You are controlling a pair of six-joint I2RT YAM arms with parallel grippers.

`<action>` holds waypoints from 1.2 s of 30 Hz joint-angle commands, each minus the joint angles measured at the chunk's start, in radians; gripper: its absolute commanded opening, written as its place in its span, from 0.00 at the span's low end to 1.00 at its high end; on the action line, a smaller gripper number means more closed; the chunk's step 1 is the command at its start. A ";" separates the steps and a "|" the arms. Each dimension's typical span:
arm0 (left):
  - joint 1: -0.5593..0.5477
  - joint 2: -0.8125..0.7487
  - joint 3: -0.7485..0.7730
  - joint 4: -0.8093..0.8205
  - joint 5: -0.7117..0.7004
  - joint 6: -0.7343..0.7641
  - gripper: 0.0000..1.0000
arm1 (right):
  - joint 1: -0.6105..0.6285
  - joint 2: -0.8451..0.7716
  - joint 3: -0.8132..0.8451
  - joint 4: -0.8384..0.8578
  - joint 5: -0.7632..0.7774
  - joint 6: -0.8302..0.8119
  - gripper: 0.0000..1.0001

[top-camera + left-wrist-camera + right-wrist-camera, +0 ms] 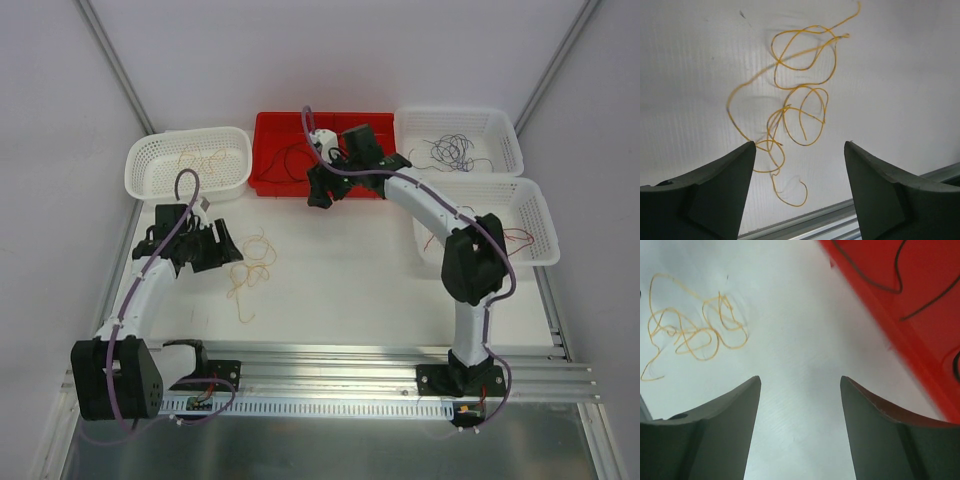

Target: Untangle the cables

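A tangled yellow cable [256,250] lies loose on the white table, with a tail running toward the front. It shows in the left wrist view [800,100] and the right wrist view [690,335]. My left gripper [230,252] is open and empty, just left of the cable; in its own view [800,145] the cable's near loops lie by the left fingertip. My right gripper [323,195] is open and empty [800,380], over bare table at the front edge of the red bin [270,185]. Black cables [290,160] lie in that bin [920,315].
A white basket [140,175] at the back left holds yellow-tan wire. A white basket [505,130] at the back right holds dark wires. Another white basket [540,215] on the right holds red wire. A metal rail [340,355] runs along the near edge.
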 commanded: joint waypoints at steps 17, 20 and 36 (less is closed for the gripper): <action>-0.367 0.329 0.610 0.000 -0.254 0.470 0.89 | 0.009 -0.861 -0.643 -0.041 0.178 0.193 0.90; -0.375 0.450 0.718 0.002 -0.235 0.559 0.79 | 0.009 -0.964 -0.710 -0.069 0.177 0.201 0.91; -0.375 0.971 1.141 -0.001 -0.148 0.691 0.44 | 0.011 -1.191 -0.778 -0.248 0.244 0.221 0.92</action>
